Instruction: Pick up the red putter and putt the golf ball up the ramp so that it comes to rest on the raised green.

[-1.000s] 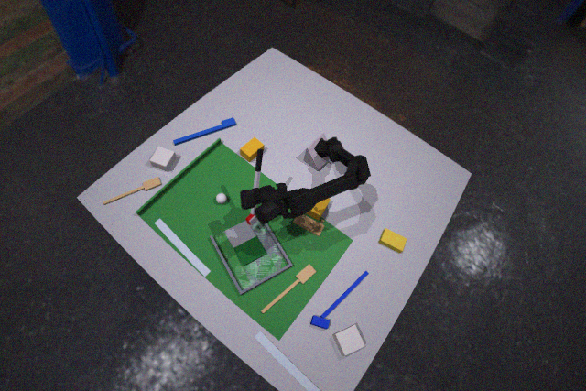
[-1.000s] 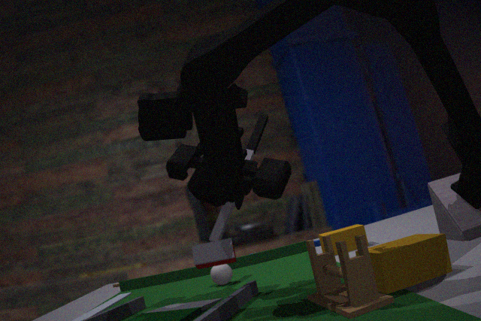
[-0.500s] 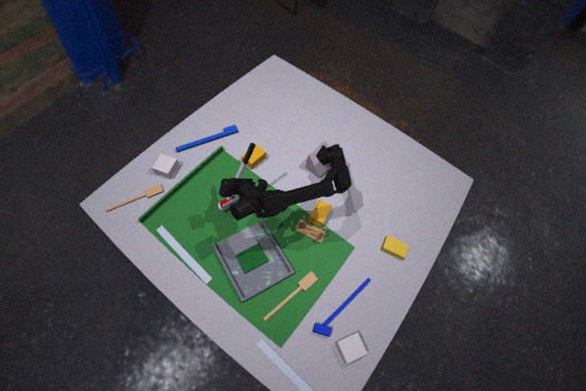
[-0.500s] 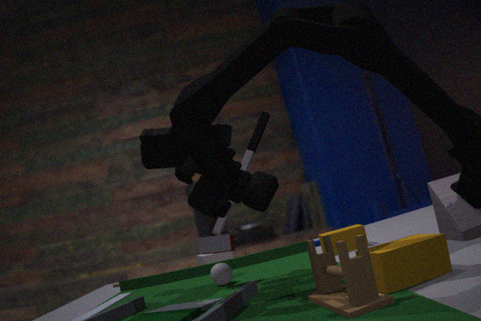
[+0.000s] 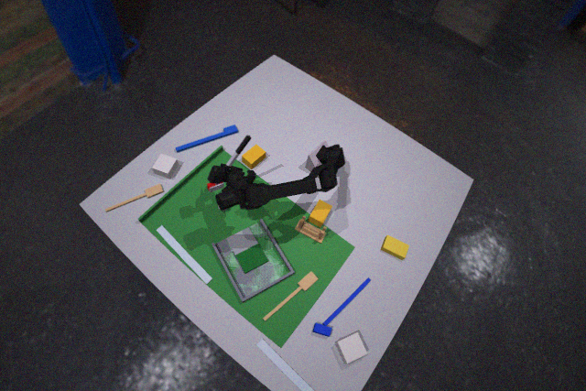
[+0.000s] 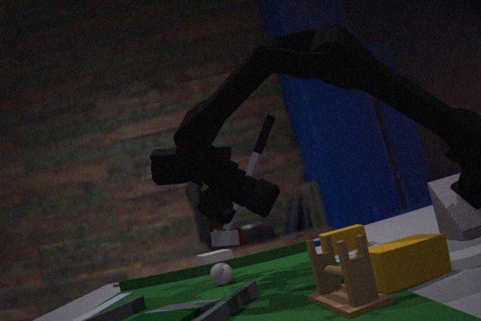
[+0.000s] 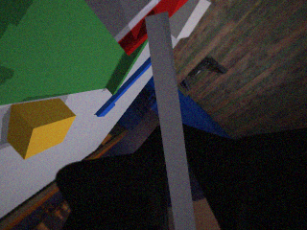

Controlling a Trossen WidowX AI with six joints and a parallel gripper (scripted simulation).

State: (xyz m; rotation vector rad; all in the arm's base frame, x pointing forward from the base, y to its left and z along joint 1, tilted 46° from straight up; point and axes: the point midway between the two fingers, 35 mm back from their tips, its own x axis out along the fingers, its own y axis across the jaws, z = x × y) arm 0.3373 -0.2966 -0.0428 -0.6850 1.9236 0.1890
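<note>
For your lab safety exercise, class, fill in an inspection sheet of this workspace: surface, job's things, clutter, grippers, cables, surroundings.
Surface: white square board carrying a green felt-like mat.
Job's things: red-headed putter lifted off the mat; small white golf ball on the mat; grey ramp with raised green square.
Clutter: yellow blocks, blue and tan putters, white blocks, wooden rack.
Grippers: black gripper, jaws shut on the putter's shaft.
Cables: nothing seen.
Surroundings: dark floor, blue pillar.
</note>
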